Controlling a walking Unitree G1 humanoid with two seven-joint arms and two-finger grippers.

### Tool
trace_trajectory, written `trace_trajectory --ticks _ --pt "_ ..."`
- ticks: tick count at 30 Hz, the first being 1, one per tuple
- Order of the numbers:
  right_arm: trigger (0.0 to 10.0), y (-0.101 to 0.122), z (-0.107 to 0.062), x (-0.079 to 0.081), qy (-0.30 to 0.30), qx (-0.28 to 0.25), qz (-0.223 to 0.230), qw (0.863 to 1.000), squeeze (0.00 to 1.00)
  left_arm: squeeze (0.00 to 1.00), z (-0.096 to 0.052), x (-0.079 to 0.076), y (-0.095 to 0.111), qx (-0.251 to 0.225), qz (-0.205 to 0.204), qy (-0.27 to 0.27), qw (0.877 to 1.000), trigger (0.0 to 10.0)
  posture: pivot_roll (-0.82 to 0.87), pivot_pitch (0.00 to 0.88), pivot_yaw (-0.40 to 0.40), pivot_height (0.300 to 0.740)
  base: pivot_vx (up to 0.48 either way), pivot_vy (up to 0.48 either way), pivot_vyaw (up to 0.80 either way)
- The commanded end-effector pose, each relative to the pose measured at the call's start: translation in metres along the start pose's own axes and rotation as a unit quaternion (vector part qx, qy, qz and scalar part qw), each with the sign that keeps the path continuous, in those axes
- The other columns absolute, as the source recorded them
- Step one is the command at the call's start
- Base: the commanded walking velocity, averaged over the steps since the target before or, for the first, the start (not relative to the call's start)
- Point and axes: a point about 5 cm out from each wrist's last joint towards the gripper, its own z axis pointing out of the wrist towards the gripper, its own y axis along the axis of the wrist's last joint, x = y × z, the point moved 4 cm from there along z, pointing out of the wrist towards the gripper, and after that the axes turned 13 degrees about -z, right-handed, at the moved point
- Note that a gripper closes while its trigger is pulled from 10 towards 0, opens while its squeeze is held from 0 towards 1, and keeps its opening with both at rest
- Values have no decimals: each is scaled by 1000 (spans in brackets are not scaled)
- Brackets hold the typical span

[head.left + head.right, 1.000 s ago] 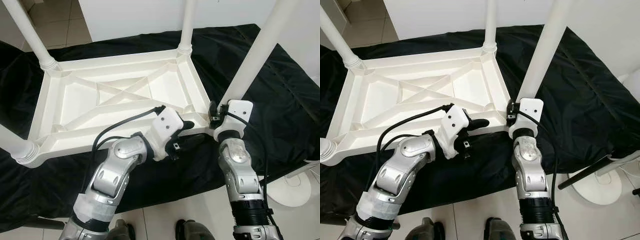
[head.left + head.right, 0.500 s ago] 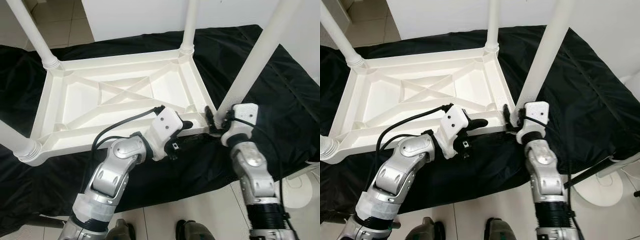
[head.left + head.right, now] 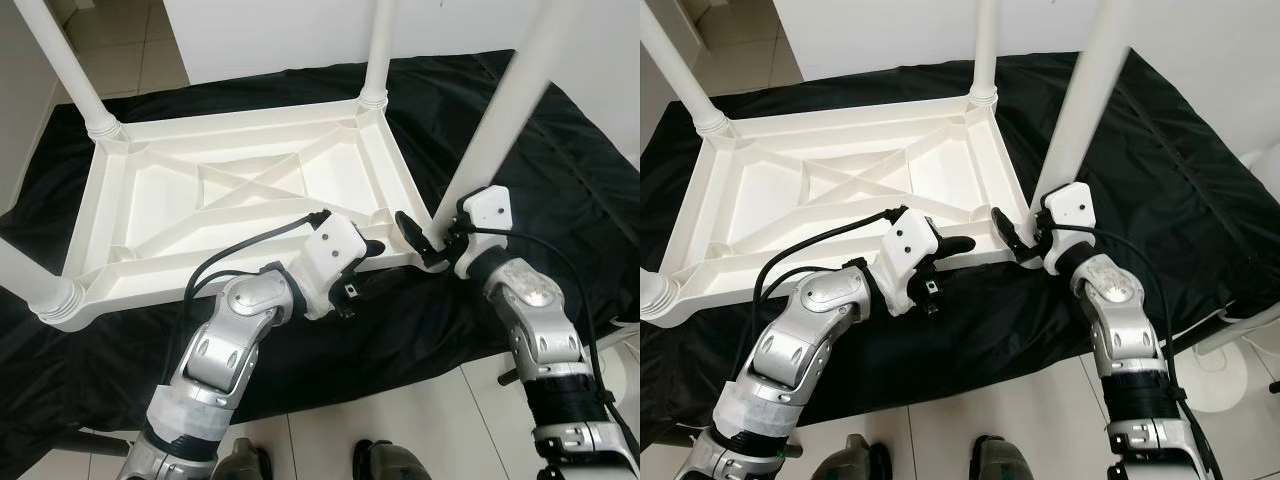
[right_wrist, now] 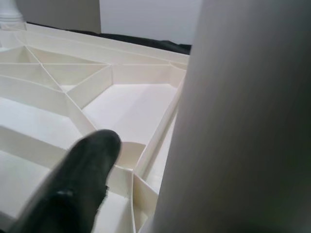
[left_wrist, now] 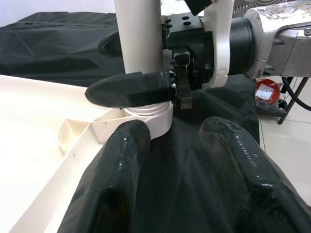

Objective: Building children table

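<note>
We find the white children's tabletop point(image 3: 240, 190) lying upside down on a black cloth point(image 3: 560, 170), ribbed underside up, with legs rising from its corners. The near-right leg point(image 3: 500, 120) leans outward from its corner socket point(image 3: 428, 236), and we judge it not fully seated; if it is pushed further off axis it could bind or pop free.

The right pincer point(image 3: 425, 240) stands released at the base of that leg, one finger point(image 5: 129, 90) laid across the collar, so the leg is braced rather than gripped and may slip sideways. The left pincer point(image 3: 368, 252) hovers just above the tabletop's near rim, its fingers point(image 5: 121, 160) spread and grasping nothing. Pressing there could slide the whole piece on the smooth cloth.
</note>
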Motion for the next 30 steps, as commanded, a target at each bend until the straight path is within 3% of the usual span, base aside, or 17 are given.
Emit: trace_trajectory --ticks 1,6,12,13,15,18,21,26,30 --pt "0 -7 0 3 13 15 3 1000 0 0 -1 13 0 -8 4 60 998 10000 -92 116 41 740 0 0 0" --pt "0 -17 -4 4 16 39 21 999 0 0 -2 14 1 -10 4 66 998 10000 -92 116 41 740 0 0 0" --pt "0 -22 -7 1 -14 57 11 998 0 0 -2 13 1 -11 3 65 998 10000 -93 120 41 740 0 0 0" --pt "10000 -22 -7 1 -19 63 2 998 0 0 -2 12 1 -11 2 64 998 10000 -97 122 45 740 0 0 0" --pt "10000 -22 -7 -1 -31 65 2 997 0 0 -1 12 1 -11 2 63 998 10000 -97 122 45 740 0 0 0" --pt "10000 -17 -3 -3 -98 80 34 991 0 0 1 13 1 -12 2 63 998 10000 -105 128 50 740 0 0 0" --pt "10000 -16 -2 -3 -114 85 45 989 0 0 1 14 1 -11 3 65 998 10000 -105 128 50 740 0 0 0" --pt "10000 -10 -1 2 -178 97 64 977 0 0 1 13 1 -12 2 65 998 10000 -106 132 51 740 0 0 0" --pt "10000 -6 -3 7 -246 114 75 959 0 0 0 13 0 -10 2 68 998 10000 -103 135 46 740 0 0 0"
